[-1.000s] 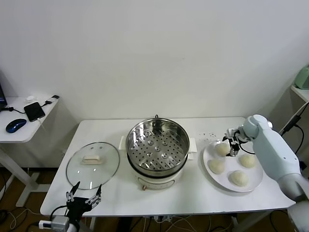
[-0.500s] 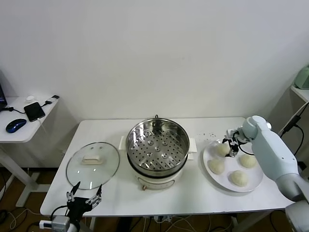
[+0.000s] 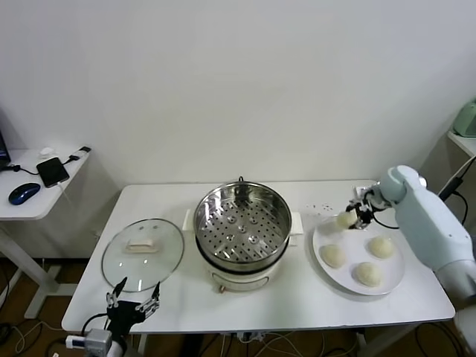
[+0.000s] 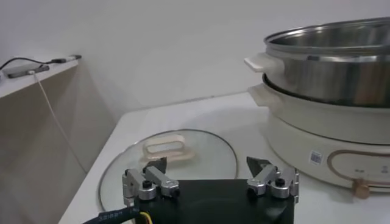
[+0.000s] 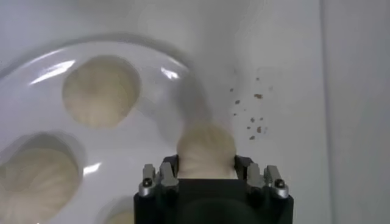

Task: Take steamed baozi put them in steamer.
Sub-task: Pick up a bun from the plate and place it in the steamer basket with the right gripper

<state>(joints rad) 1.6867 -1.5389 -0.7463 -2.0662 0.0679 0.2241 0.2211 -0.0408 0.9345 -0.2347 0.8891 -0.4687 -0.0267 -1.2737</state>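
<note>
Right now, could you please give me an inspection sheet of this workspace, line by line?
Surface: white table, with dark specks behind the plate.
Job's things: steamer at centre, its perforated tray bare; three baozi on the white plate; a fourth baozi lifted above the plate's rim.
Clutter: glass lid lying flat to the steamer's left.
Grippers: right gripper shut on the fourth baozi; left gripper open, low at the table's front edge near the lid.
Cables: wires hanging under the table's front edge.
Surroundings: side desk with a phone and a mouse; plain white wall.
</note>
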